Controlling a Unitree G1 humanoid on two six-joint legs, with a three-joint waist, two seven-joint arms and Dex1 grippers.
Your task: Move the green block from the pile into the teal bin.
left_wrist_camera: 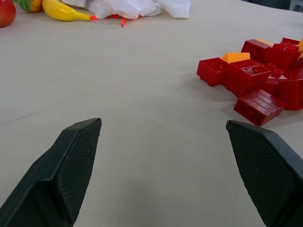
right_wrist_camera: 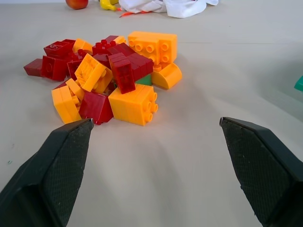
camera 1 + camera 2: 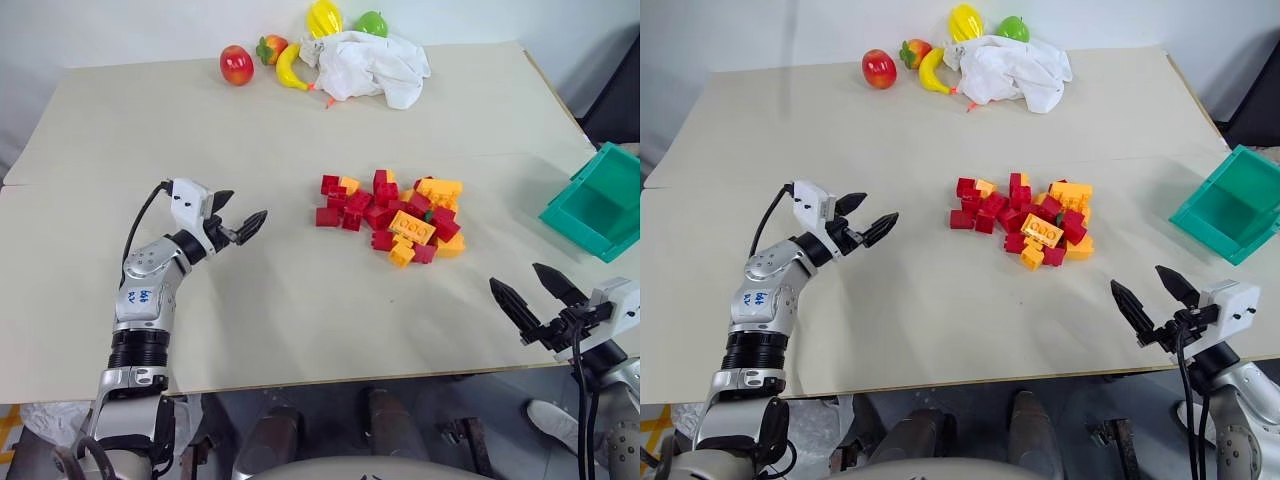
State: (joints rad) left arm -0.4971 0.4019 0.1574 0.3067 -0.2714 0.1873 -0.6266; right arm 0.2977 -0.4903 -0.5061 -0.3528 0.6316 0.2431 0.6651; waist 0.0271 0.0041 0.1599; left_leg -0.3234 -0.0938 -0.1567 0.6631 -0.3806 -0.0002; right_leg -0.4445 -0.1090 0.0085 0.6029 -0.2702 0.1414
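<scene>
**Green block still buried in the pile**

The green block (image 2: 144,79) sits wedged inside the pile (image 3: 392,217), mostly covered by red and orange bricks, a sliver showing between them. The pile lies mid-table; the teal bin (image 3: 598,203) stands tilted at the table's right edge, well apart from it. The right gripper (image 3: 537,293) hovers near the table's near edge, right of the pile, jaws spread wide and holding nothing. The left gripper (image 3: 237,217) hangs left of the pile, jaws apart, also empty.
</scene>
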